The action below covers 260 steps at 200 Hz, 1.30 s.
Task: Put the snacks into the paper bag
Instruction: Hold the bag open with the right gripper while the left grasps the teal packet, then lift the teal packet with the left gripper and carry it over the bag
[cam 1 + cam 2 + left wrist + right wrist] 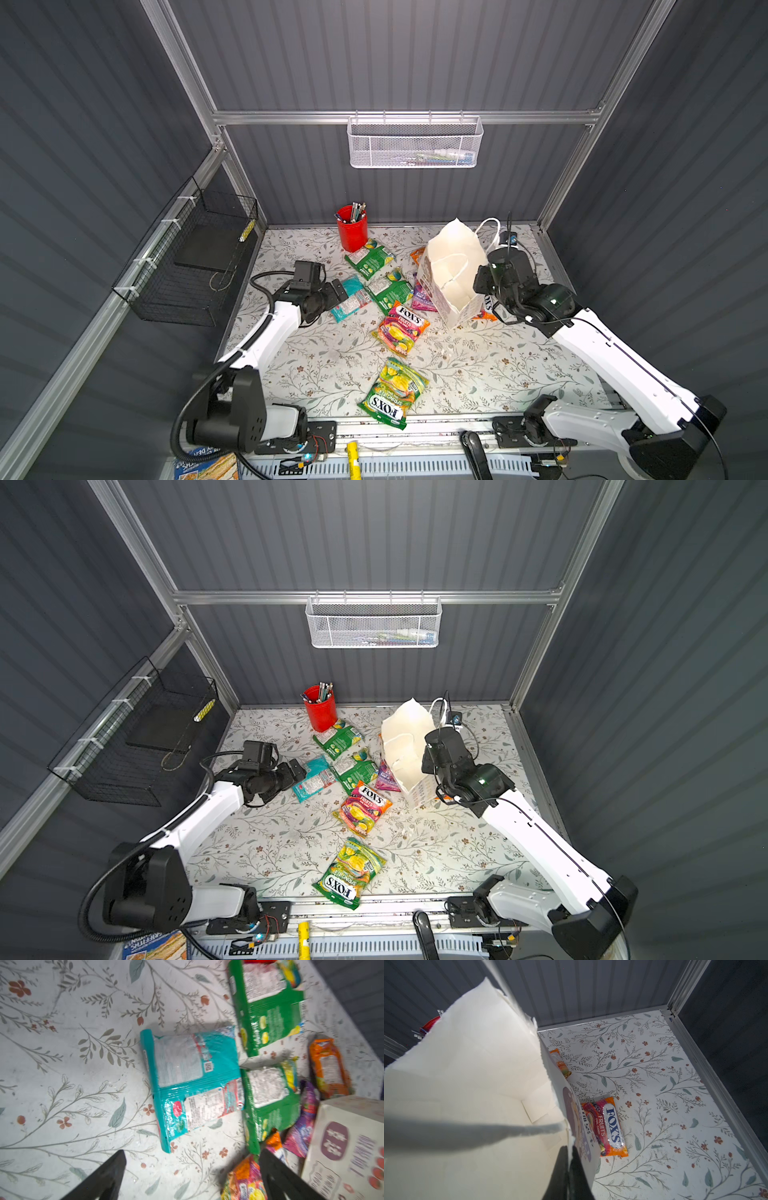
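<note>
The left pincer (338, 291) is wide open and empty, just beside the flat teal glossy candy packet (350, 300) on the floral-patterned bench (478, 374). The right pincer (570, 1149) is clamped on the rim of the tall white paper carrier bag (451, 266), which leans with its mouth open at the bench's far right. The other snack packets (401, 328) lie around it. Judgement: the packet is light, limp and slippery, so pinch its crimped end seam.
</note>
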Available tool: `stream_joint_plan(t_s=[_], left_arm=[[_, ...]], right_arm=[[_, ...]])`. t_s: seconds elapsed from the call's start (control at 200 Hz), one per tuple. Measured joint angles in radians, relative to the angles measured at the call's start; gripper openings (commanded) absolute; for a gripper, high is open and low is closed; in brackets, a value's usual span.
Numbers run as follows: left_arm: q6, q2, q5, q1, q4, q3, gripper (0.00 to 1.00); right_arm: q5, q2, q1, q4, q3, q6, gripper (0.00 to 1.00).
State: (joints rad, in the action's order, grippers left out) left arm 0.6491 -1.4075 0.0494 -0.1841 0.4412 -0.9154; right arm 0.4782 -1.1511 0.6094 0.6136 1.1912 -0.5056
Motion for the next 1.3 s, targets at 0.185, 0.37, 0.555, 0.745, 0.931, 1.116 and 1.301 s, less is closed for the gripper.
stream_joint_plan(t_s=[0.185, 0.37, 0.555, 0.745, 0.931, 1.116, 1.301], left_arm=[[-0.005, -0.195, -0.009, 0.000, -0.044, -0.038, 1.00], [-0.010, -0.302, -0.004, 0.000, -0.085, -0.093, 1.00], [-0.010, -0.359, -0.032, 0.000, -0.100, -0.143, 0.92], [-0.001, -0.374, -0.043, 0.000, -0.135, -0.147, 0.72], [0.015, -0.374, -0.027, 0.001, -0.180, -0.134, 0.27], [0.011, -0.315, 0.030, 0.002, -0.210, -0.101, 0.00], [0.016, -0.167, 0.092, 0.002, -0.155, -0.047, 0.00]], right_arm=[[-0.001, -0.003, 0.000, -0.008, 0.000, 0.007, 0.00], [-0.003, -0.003, 0.000, -0.008, 0.000, 0.013, 0.00], [-0.007, -0.003, 0.000, -0.008, 0.000, 0.016, 0.00], [-0.009, -0.003, 0.000, -0.008, 0.000, 0.017, 0.00], [-0.015, -0.003, 0.000, -0.006, 0.000, 0.019, 0.00], [-0.016, -0.003, 0.000, 0.001, 0.000, 0.024, 0.00], [-0.015, -0.003, 0.002, 0.003, 0.002, 0.035, 0.00]])
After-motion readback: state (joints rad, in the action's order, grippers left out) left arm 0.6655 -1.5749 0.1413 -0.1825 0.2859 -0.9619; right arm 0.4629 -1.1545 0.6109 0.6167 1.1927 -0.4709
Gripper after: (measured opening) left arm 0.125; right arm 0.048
